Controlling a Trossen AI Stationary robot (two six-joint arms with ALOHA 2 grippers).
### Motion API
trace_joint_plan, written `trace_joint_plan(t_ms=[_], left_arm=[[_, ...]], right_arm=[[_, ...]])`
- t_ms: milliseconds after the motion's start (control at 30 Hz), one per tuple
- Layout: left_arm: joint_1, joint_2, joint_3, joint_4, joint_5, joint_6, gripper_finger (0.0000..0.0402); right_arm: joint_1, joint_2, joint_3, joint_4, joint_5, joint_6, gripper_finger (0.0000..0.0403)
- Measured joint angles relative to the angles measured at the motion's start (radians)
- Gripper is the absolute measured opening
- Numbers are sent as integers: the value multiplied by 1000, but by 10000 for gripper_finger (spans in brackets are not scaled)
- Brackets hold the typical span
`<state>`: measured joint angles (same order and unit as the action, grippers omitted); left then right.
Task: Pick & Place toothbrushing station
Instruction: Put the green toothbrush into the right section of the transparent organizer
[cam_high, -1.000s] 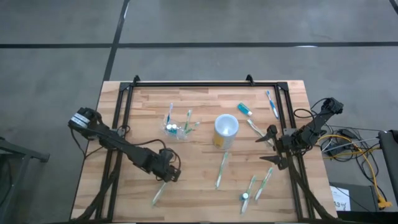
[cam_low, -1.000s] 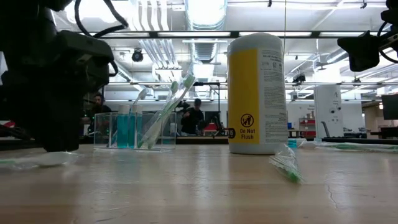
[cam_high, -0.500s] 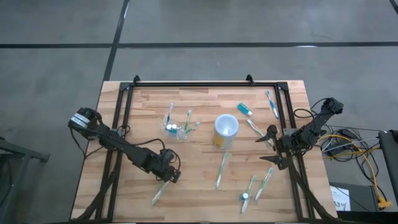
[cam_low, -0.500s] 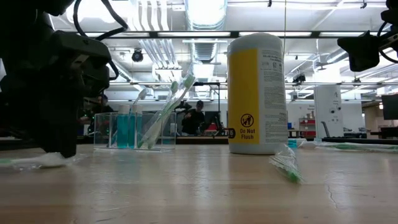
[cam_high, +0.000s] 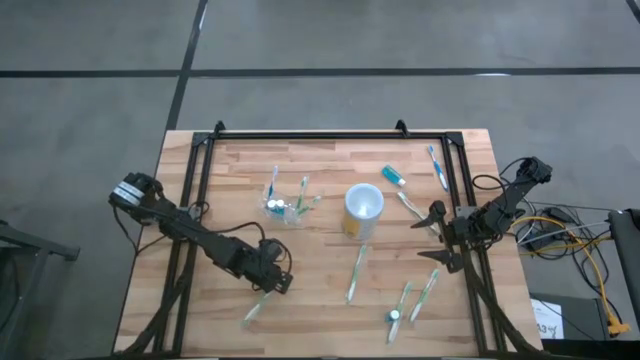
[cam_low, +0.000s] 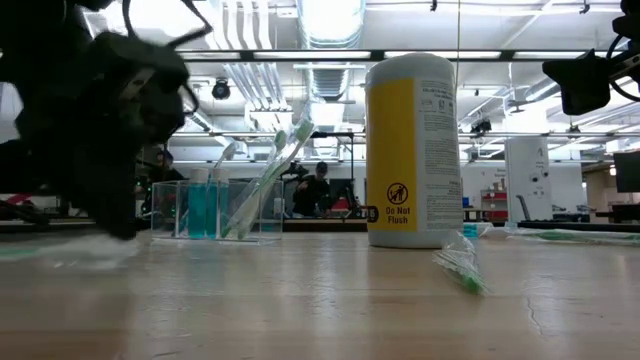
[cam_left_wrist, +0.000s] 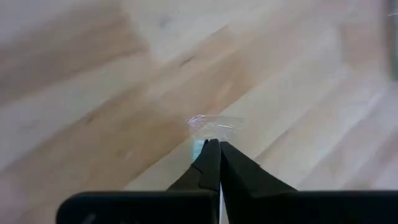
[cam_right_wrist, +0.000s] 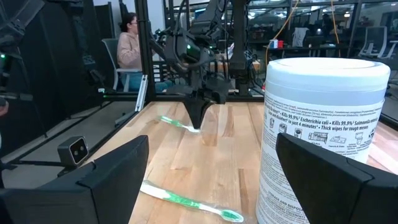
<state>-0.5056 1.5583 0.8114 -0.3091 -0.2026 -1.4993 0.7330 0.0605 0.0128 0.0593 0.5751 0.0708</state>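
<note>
Canister (cam_low: 415, 150) label — "Do Not Flush".

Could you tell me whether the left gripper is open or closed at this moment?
Shut. In the left wrist view the left gripper's two dark fingers meet at their tips, pinching the wrapped toothbrush lying on the wooden table.

The left arm reaches in a long diagonal from its base at the left of the worktop (cam_high: 330, 160), wrist pitched down so that the left hand (cam_high: 268, 283) sits low over the wood. Its two dark fingers (cam_left_wrist: 214, 163) are pressed together at the tips, with a bit of clear wrapping just ahead of them. The right arm is folded back at the right edge, its right hand (cam_high: 436, 238) raised off the wood, fingers (cam_right_wrist: 106, 180) spread wide with nothing between them.
</note>
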Motion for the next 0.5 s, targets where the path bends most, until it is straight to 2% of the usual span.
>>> trace_joint_plan(t_ms=[133,500], left_arm=[[0,-36,26,2,-95,91,3],[-1,-237,37,8,-461,287,2]], right_arm=[[0,0,0,0,0,0,349],[0,0,0,0,0,0,346]])
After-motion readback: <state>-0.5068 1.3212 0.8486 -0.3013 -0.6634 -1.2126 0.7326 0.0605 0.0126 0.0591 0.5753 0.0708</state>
